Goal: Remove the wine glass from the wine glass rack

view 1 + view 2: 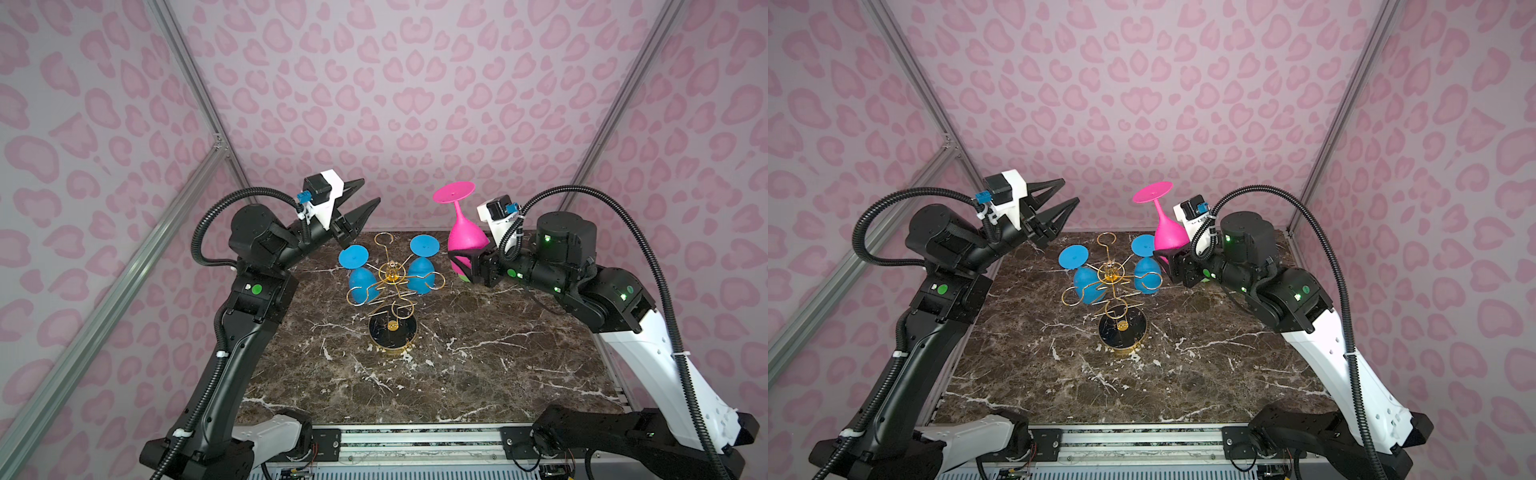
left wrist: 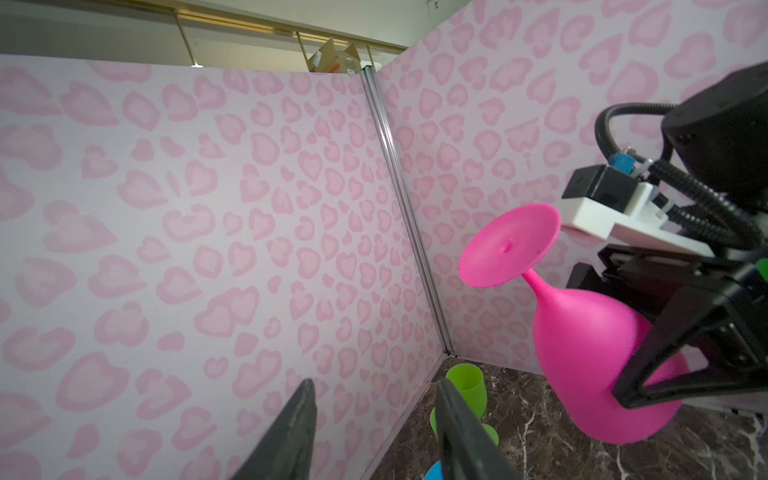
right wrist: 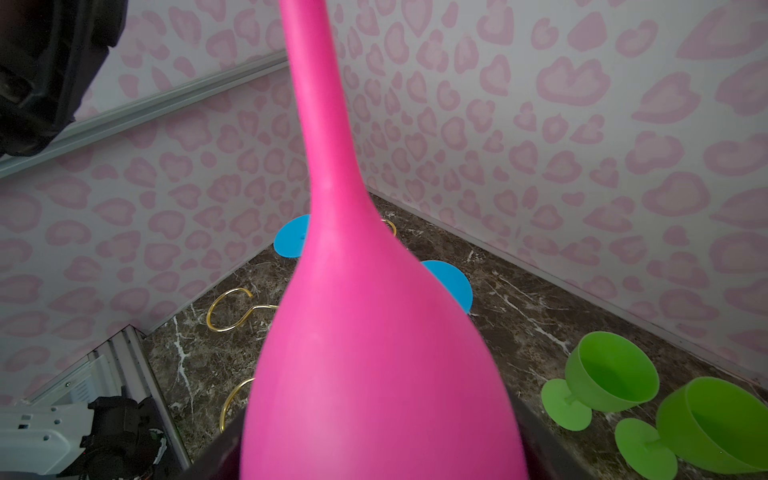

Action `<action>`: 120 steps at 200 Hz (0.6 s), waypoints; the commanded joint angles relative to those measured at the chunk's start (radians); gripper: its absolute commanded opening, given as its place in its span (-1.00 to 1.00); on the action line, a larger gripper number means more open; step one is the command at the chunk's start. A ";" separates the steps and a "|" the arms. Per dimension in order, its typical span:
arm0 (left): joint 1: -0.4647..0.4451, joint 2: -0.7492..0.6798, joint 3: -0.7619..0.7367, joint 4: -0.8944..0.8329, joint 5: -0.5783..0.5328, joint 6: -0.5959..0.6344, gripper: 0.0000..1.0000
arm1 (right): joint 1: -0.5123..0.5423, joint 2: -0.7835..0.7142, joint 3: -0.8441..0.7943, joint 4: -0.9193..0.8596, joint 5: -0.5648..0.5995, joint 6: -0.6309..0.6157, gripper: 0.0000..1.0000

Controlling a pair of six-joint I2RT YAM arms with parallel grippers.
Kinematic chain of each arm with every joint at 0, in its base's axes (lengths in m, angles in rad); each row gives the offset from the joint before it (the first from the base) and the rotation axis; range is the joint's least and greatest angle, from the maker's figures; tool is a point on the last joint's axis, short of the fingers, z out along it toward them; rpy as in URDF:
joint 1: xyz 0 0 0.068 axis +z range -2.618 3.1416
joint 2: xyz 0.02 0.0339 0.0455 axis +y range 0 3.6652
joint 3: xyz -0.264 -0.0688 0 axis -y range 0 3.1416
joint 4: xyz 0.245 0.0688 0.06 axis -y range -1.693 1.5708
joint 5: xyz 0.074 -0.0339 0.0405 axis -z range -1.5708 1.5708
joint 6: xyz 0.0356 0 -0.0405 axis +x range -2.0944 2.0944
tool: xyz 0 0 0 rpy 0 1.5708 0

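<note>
We saw the pink glass off the rack, held in the air to the right of it and toward the back wall. It hung upside down, foot uppermost and rim lowest, and tilted so that the foot leaned in toward the middle of the scene. In both top views it touched none of the rack's wire arms. The right gripper was clamped around the lower, wider part of its bowl, one black finger on each side. In the right wrist view the bowl and stem filled the middle of the picture.

The rack stood upright near the middle of the table, on its round black base. Two blue glasses hung from it upside down, one on the left side and one on the right, their feet resting on the gold arms. The right one was the nearer to the pink glass, but apart from it.

The left gripper hung raised at the back left, above the table's edge, with its jaws apart and nothing between them. It was well apart from the rack.

Two green glasses were on the table close to the wall; they stood upright.
</note>
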State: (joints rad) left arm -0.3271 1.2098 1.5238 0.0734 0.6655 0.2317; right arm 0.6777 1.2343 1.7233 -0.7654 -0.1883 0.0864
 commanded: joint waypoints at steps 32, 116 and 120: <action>-0.014 0.082 0.071 -0.032 0.211 0.339 -0.03 | 0.000 0.049 0.044 -0.018 -0.049 0.009 0.23; -0.038 0.134 0.082 -0.018 0.208 0.390 -0.04 | 0.023 0.133 0.084 0.030 -0.111 0.030 0.18; -0.039 0.137 0.084 -0.017 0.206 0.389 -0.04 | 0.025 0.135 0.084 0.033 -0.111 0.031 0.18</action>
State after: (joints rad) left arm -0.3614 1.3369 1.5913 0.0311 0.8677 0.6025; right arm 0.6910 1.3579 1.8004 -0.7742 -0.2745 0.1123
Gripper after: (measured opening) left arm 0.478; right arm 0.723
